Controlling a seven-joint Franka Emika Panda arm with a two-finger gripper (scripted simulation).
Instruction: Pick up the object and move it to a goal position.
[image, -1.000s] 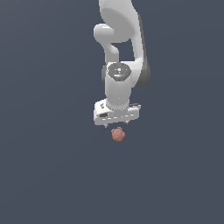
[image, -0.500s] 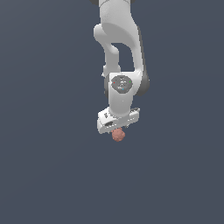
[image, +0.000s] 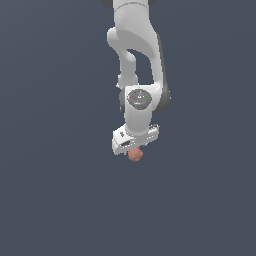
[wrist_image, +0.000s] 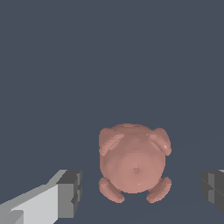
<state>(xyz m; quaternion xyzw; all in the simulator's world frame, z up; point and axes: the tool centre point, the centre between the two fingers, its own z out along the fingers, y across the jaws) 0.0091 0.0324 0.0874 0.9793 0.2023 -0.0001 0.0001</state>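
The object (image: 135, 155) is a small reddish-brown lumpy ball with little knobs, lying on the flat dark surface. My white gripper (image: 134, 150) hangs straight over it, its hand covering the ball's upper part in the exterior view. Seen from the wrist, the object (wrist_image: 133, 161) sits between the two dark fingertips (wrist_image: 69, 192), with a clear gap on each side. The gripper (wrist_image: 141, 191) is open and touches nothing.
A plain dark grey-blue surface (image: 60, 200) spreads in every direction. The white arm (image: 135, 55) rises from the hand toward the upper edge of the exterior view.
The hand has come down a little and turned at the wrist, so it covers more of the ball. The ball has stayed in place.
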